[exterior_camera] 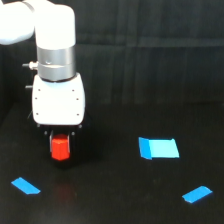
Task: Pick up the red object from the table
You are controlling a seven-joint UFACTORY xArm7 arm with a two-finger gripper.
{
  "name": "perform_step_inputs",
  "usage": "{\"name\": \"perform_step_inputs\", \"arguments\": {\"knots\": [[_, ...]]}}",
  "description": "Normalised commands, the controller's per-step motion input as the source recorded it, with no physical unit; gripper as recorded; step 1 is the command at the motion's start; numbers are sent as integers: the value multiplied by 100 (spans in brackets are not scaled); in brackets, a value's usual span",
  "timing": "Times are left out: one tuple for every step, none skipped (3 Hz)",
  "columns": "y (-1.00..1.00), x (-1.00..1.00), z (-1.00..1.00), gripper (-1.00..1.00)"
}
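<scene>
We see the table point(115, 200) first, a flat matte black surface that fills the lower half of the exterior view and runs back to a dark wall behind it. Next in size is the arm point(50, 30), white and thick, coming in from the upper corner on the exterior view's left and turning straight down through a silver ring point(56, 62) into a white boxy body dotted with small dark screws. At the bottom of that body sits the gripper point(60, 145), whose dark fingers are hard for us to separate from the black background. We can make out dark parts close on either side of the red block point(60, 147), so the gripper appears closed around it, though we cannot see the contact itself. The block is bright red-orange, narrower than the white body above it, and it sits directly under the gripper on the exterior view's left side, low over the table; we cannot tell whether its underside touches the surface or is just clear of it. Well apart to the exterior view's right lies the largest tape piece point(159, 148), light blue and roughly rectangular. Smaller still are two blue strips, one near the front left point(25, 185) and one near the front right point(197, 194), both lying flat and slanted.
</scene>
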Motion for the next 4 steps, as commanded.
{"name": "perform_step_inputs", "arguments": {"knots": [[50,28,100,-100],[55,16,95,-97],[26,9,100,-100],[11,21,95,-99]]}}
